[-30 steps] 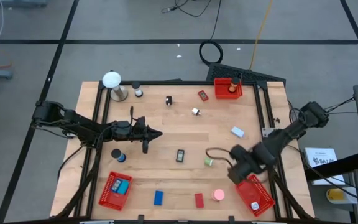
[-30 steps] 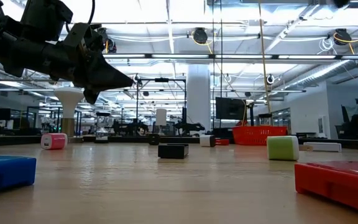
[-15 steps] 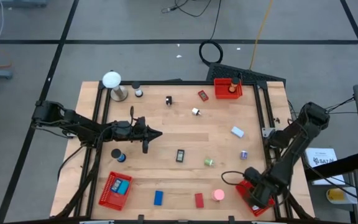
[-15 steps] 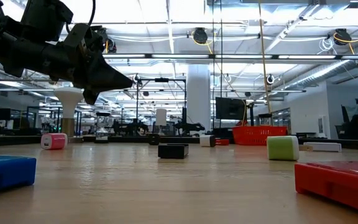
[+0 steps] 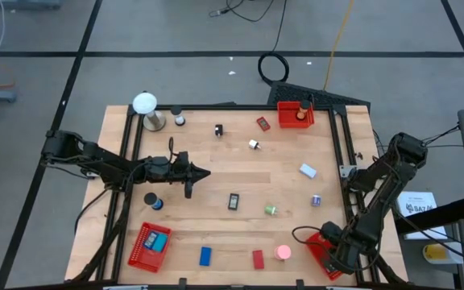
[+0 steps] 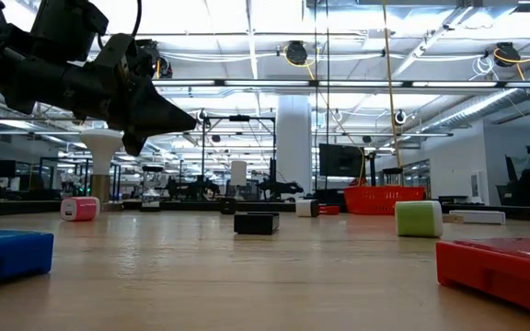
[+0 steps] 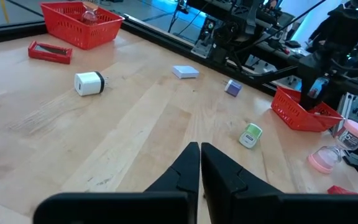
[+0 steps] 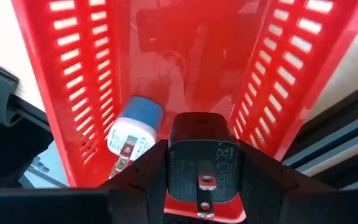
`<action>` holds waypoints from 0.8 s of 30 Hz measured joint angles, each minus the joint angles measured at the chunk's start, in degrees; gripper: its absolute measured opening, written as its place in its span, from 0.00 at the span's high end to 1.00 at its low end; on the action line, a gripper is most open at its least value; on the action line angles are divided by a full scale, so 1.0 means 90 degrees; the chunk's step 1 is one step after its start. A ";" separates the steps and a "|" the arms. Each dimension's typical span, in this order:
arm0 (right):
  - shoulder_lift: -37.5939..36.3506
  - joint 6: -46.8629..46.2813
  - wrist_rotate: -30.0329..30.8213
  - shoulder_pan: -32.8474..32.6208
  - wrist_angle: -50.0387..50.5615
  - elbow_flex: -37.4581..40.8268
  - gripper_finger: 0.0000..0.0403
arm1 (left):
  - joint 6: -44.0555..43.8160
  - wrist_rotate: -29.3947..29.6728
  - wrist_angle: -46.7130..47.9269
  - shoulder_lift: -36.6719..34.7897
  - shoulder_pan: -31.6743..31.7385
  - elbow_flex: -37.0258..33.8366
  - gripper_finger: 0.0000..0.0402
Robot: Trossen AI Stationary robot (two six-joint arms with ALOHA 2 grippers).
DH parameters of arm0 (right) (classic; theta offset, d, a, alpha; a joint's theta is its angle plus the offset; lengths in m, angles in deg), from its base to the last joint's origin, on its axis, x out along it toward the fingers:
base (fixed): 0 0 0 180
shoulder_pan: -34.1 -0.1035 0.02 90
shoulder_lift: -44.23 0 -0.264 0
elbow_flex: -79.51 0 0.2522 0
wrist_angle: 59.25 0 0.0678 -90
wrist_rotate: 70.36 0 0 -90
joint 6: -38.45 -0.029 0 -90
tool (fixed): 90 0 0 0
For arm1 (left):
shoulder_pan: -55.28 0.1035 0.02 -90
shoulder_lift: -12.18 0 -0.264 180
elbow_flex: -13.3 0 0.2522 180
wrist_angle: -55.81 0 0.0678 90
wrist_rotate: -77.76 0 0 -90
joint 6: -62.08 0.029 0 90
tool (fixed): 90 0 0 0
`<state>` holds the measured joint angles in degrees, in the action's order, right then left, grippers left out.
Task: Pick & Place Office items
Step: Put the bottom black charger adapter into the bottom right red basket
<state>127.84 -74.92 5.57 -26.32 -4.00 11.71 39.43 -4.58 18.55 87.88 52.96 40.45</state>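
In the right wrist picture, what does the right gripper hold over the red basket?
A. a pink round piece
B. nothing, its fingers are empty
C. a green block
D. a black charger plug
D: the right gripper is closed on a black charger plug with its metal prong showing, above the red basket, where a blue and white plug already lies.

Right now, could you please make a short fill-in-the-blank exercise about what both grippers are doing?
1. The right gripper holds a black ____.
2. It hangs over a red ____.
3. A blue-and-white plug lies ____ that basket.
4. The left gripper is ____ and holds nothing.

Missing words: charger; basket; inside; shut
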 joint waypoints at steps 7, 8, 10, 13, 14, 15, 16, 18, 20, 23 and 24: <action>-0.0002 0.0006 -0.0307 -0.0010 -0.0398 0.0310 0.62 | 0.0007 0.0000 0.0005 0.0000 -0.0002 0.0000 0.99; -0.0002 0.0003 -0.0304 -0.0007 -0.0425 0.0350 0.62 | 0.0005 0.0000 0.0013 0.0000 -0.0002 0.0000 0.98; 0.0000 0.0020 -0.0299 -0.0007 -0.0430 0.0376 0.63 | 0.0003 0.0011 0.0018 0.0000 -0.0002 0.0000 0.97; -0.0002 0.0051 -0.0303 -0.0007 -0.0444 0.0376 0.61 | 0.0005 0.0036 0.0031 0.0000 -0.0002 0.0000 0.96; -0.0002 0.0051 -0.0316 -0.0007 -0.0444 0.0376 0.59 | 0.0007 0.0039 0.0032 0.0000 -0.0002 0.0000 0.96; -0.0002 0.0051 -0.0345 -0.0007 -0.0446 0.0376 0.57 | 0.0007 0.0039 0.0032 0.0000 -0.0002 0.0000 0.97; -0.0002 0.0052 -0.0424 -0.0007 -0.0447 0.0376 0.55 | 0.0007 0.0039 0.0032 0.0000 -0.0002 0.0000 0.98; -0.0002 0.0061 -0.0474 -0.0007 -0.0452 0.0376 0.51 | 0.0019 0.0039 0.0032 0.0000 -0.0002 0.0000 0.99; -0.0002 0.0061 -0.0499 -0.0007 -0.0489 0.0376 0.48 | 0.0029 0.0041 0.0034 0.0000 -0.0002 0.0000 0.99; -0.0002 0.0075 -0.0632 -0.0005 -0.0570 0.0376 0.47 | 0.0037 0.0042 0.0033 0.0000 -0.0002 0.0000 0.96; -0.0002 0.0071 -0.0637 -0.0005 -0.0598 0.0376 0.47 | 0.0045 0.0044 0.0034 0.0000 -0.0002 0.0000 0.96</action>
<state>127.82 -74.28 -0.16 -26.37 -9.38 15.10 39.83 -4.19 18.86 87.88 52.93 40.45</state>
